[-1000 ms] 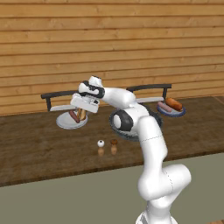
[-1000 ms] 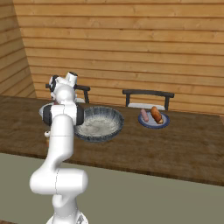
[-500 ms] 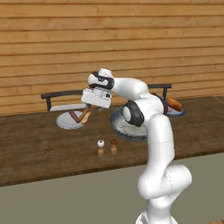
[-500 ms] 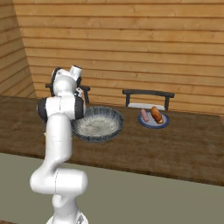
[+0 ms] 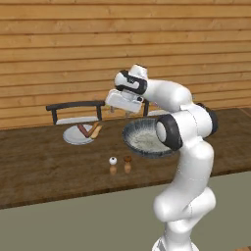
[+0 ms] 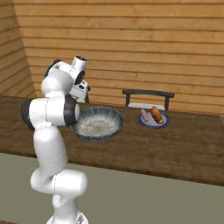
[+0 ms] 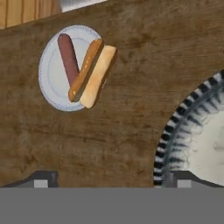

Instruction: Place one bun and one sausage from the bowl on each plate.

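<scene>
While the pincer (image 5: 120, 112) hangs wide open, empty, the bun (image 7: 93, 74) and sausage (image 7: 68, 58) lie on the plate (image 7: 50, 81) beyond, the bowl (image 7: 197, 144) beside.

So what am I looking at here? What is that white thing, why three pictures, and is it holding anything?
The white thing is a robot arm in a computer-drawn kitchen. Two pictures come from cameras behind it, left and right; the third looks along its hand, which is open and holds nothing. On the wooden counter sit a big speckled bowl, a plate with a sausage and a bun overhanging its rim, another plate with a sausage and bun, and two small shakers.
</scene>
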Tool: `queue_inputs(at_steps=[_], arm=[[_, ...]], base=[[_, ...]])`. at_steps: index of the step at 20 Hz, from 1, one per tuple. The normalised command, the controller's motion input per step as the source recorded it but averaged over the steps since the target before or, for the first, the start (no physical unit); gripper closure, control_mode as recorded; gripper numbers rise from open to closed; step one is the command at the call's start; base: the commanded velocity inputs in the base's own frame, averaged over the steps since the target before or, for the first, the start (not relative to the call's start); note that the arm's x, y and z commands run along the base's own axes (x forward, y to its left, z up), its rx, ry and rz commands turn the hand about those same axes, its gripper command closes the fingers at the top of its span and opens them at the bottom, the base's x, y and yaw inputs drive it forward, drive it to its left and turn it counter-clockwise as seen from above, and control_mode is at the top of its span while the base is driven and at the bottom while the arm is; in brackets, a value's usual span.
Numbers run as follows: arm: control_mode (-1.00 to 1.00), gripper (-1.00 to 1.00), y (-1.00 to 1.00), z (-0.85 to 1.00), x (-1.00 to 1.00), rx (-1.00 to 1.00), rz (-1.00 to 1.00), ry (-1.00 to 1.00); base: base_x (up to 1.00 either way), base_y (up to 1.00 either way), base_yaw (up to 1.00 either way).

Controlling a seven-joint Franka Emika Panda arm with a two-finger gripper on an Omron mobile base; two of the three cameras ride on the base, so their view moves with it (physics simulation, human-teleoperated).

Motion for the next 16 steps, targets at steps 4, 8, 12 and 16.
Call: queue_inputs(at_steps=[4,8,12,16], arm=[[-1.00,-1.00,-0.46,0.57,-0.67,0.00,0.00,-0.28],[-1.00,-1.00,-0.27,0.83,-0.67,0.00,0.00,-0.10],[-1.00,-1.00,-0.40,0.73,-0.47,-0.01,-0.06,0.02],[-1.00,-1.00,-0.67,0.03,-0.55,-0.17,-0.01,0.00]], base=[[0.00,0.00,0.00],[0.00,0.00,0.00],[0.00,0.00,0.00],[0.00,0.00,0.00]])
